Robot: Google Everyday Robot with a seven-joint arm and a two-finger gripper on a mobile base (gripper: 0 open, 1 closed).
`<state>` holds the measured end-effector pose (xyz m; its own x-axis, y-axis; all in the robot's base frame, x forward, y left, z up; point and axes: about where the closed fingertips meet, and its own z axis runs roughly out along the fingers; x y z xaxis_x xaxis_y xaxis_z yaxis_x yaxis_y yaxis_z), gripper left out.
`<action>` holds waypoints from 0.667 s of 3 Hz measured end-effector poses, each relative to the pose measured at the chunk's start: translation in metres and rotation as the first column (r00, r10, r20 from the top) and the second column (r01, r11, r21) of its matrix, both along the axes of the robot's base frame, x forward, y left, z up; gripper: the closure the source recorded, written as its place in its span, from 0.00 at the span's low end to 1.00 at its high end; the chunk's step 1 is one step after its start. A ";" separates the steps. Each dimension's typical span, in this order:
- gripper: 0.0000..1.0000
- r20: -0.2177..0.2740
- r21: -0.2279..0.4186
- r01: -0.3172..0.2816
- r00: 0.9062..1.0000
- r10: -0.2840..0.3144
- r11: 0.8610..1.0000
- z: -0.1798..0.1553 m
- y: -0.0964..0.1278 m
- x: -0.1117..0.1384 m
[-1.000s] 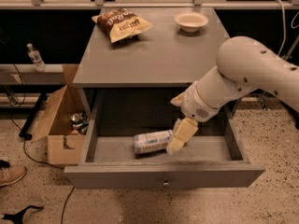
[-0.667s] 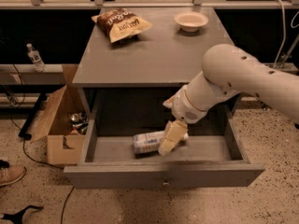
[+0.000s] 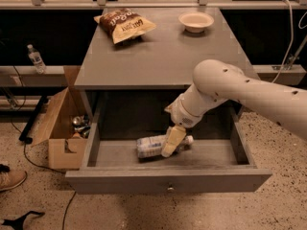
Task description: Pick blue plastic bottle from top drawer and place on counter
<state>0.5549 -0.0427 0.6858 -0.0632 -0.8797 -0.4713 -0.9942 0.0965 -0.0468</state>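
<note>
The blue plastic bottle (image 3: 149, 146) lies on its side in the open top drawer (image 3: 168, 180), its white cap pointing right. My gripper (image 3: 171, 146) hangs from the cream arm down into the drawer. It sits at the bottle's middle and overlaps it from the front. The bottle rests on the drawer floor. The grey counter (image 3: 163, 56) lies above the drawer.
A chip bag (image 3: 123, 24) and a white bowl (image 3: 195, 20) sit at the back of the counter. An open cardboard box (image 3: 60, 128) with cans stands left of the cabinet. A small water bottle (image 3: 36, 59) is on a ledge at far left. A shoe (image 3: 9, 178) is at the lower left.
The arm has swung left across the drawer. The gripper went from the bottle's right end to just left of its cap. The bottle has not moved.
</note>
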 end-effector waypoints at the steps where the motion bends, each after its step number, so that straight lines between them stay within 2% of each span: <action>1: 0.00 0.000 0.000 0.000 1.000 0.000 1.000 0.000 0.000 0.000; 2: 0.00 0.035 -0.017 -0.053 0.998 0.053 0.998 -0.013 0.006 0.008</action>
<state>0.5630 -0.0365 0.6731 0.0001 -0.8888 -0.4582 -0.9956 0.0427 -0.0832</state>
